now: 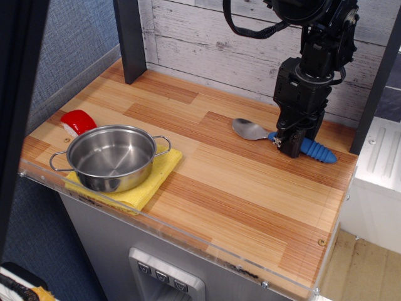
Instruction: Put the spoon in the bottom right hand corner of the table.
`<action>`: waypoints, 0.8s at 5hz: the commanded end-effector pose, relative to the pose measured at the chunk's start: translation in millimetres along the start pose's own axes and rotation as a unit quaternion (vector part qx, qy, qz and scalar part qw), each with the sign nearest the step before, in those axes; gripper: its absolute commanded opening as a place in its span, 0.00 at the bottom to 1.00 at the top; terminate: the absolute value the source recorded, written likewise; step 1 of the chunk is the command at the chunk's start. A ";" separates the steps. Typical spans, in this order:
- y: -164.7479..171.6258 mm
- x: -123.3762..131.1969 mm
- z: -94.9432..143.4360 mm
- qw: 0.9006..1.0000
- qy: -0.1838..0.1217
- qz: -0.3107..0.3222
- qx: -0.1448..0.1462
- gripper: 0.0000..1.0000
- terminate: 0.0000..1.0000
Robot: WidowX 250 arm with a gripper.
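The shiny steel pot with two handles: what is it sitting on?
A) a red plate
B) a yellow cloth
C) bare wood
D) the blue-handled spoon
B: the shiny steel pot rests on a yellow cloth, whose edges stick out beneath it.

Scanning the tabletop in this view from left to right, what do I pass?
Red object → pot on the yellow cloth → spoon, with the end effector down at its blue handle.
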State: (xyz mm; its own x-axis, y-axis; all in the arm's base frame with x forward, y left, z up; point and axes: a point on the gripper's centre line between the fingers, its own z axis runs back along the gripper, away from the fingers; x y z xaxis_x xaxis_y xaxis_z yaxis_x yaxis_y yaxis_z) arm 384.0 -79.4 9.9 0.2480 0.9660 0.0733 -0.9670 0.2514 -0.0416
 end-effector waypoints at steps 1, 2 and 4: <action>-6.8 9.3 22.7 1.000 -0.004 -0.002 -0.030 0.00 0.00; -5.3 10.8 32.8 0.999 -0.019 -0.011 -0.038 0.00 0.00; 5.8 11.2 45.8 0.989 -0.038 -0.136 -0.037 0.00 0.00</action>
State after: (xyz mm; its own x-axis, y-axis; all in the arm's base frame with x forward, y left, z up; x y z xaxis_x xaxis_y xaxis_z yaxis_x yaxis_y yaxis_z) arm 362.9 -70.3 26.1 0.4955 0.8565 0.1448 -0.8648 0.5020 -0.0101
